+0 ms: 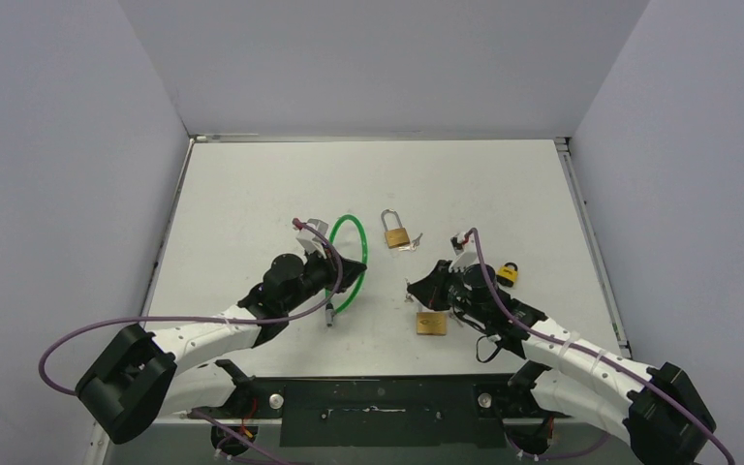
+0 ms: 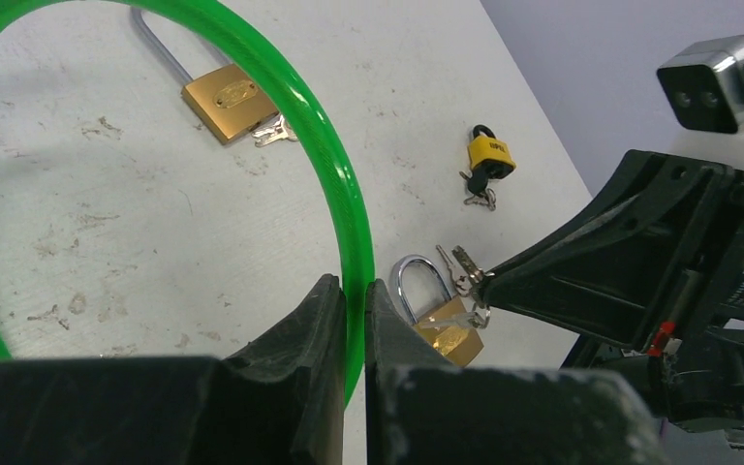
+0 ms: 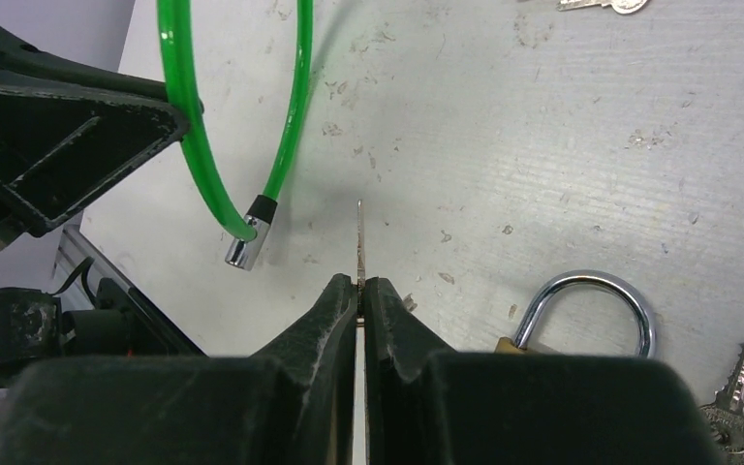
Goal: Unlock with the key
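On the scuffed white bench I see a brass padlock with keys at far centre, a second brass padlock nearer, a small yellow padlock further right, and, left of centre, a green cable loop that may not rest on it.

We count three padlocks: one long-shackled brass padlock, one short brass padlock, one small yellow padlock. We also count one green cable.

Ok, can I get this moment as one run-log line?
left tool: shut on green cable lock | right tool: shut on key, blade free, not inserted | brass padlock: beside right tool, untouched
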